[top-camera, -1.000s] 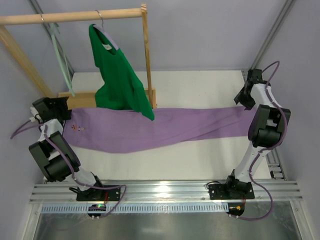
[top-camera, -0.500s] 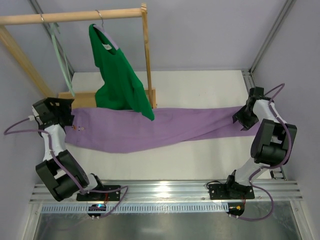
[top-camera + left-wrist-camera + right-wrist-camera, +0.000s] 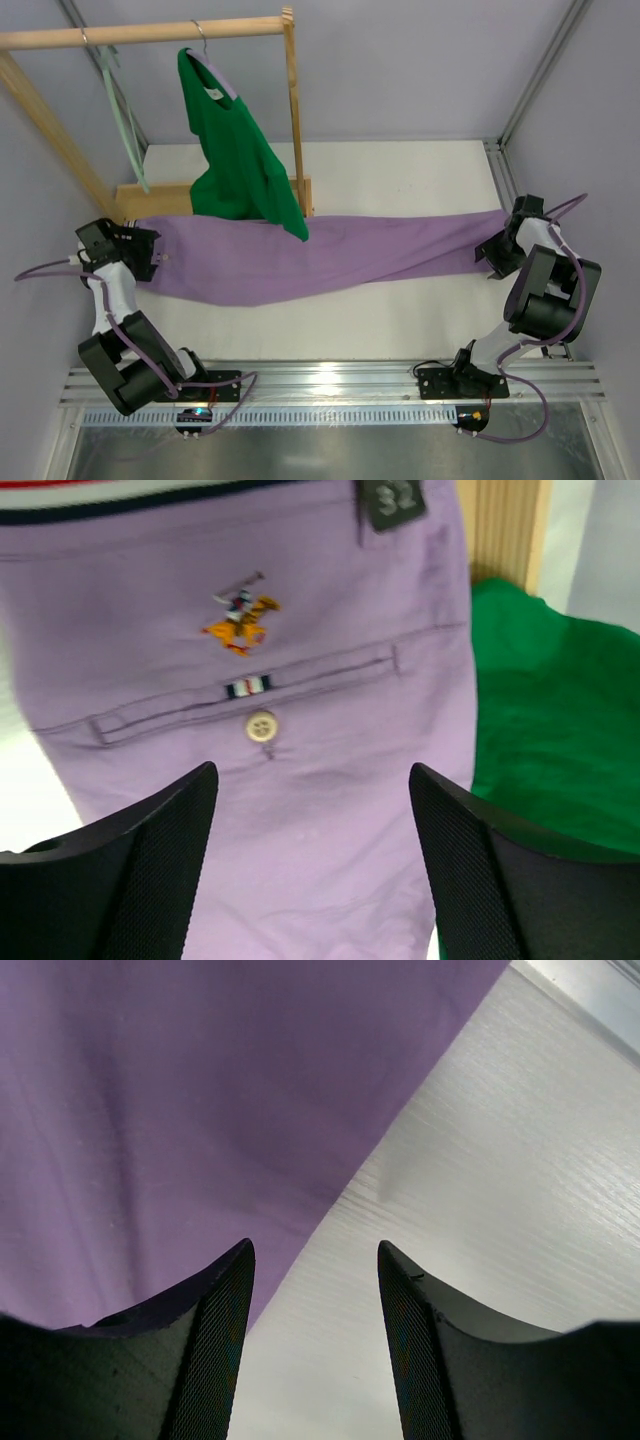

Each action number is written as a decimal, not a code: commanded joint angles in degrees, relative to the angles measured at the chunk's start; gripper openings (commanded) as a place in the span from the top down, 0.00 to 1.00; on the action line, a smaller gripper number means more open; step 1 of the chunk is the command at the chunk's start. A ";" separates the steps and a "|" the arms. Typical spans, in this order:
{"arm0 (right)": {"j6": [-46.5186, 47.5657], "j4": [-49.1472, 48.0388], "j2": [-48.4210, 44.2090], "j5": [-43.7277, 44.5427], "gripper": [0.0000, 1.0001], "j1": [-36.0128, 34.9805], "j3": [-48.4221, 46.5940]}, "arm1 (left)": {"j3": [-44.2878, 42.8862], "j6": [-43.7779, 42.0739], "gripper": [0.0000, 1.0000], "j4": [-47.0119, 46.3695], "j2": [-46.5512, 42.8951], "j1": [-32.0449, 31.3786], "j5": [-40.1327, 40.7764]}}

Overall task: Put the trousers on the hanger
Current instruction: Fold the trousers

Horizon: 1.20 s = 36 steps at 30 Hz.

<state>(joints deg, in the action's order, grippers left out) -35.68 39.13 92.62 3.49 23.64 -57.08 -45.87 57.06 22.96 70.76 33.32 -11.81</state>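
Now, left hand (image 3: 311,780) spread wide above trousers (image 3: 330,255) pocket, right hand (image 3: 315,1252) parted over their edge, both empty.

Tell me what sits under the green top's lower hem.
The green top hangs over the trousers and the rack's wooden base. Its hem hides part of the trousers' far edge and part of the base; whether it touches them cannot be told.

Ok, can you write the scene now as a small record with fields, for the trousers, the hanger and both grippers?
trousers: flat across the table, waistband end on the left
hanger: on the wooden rail, nothing on it
left gripper: open, over the back pocket, holding nothing
right gripper: open, over the leg-end edge, holding nothing
green top: hanging on the rail beside the hanger
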 commanded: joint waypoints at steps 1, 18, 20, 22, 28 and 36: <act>0.44 -2.83 -2.35 -2.78 0.45 -0.17 -2.42 | -0.62 -3.18 0.24 2.70 0.69 2.88 -0.31; 2.72 -5.74 0.19 -9.46 0.45 -0.17 -3.12 | 5.43 -4.32 0.27 -1.86 -1.86 9.57 14.01; 2.81 -5.73 0.11 -9.64 0.45 -0.08 -3.30 | 6.14 -3.89 0.28 -3.88 -0.72 9.66 14.97; 2.81 -5.82 0.02 -9.46 0.45 -0.17 -3.39 | 7.19 -3.62 0.29 -4.59 0.68 9.57 15.94; 3.34 -5.74 0.37 -8.50 0.45 -0.08 -3.83 | 10.52 -2.75 0.29 -11.61 5.61 9.66 14.54; 3.69 -5.74 0.19 -7.44 0.45 0.00 -4.00 | 10.10 -1.25 0.30 -18.12 11.06 9.66 9.35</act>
<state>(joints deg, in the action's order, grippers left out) -32.95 34.24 92.64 -5.04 23.64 -58.94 -35.57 55.20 8.88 79.66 42.76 -0.82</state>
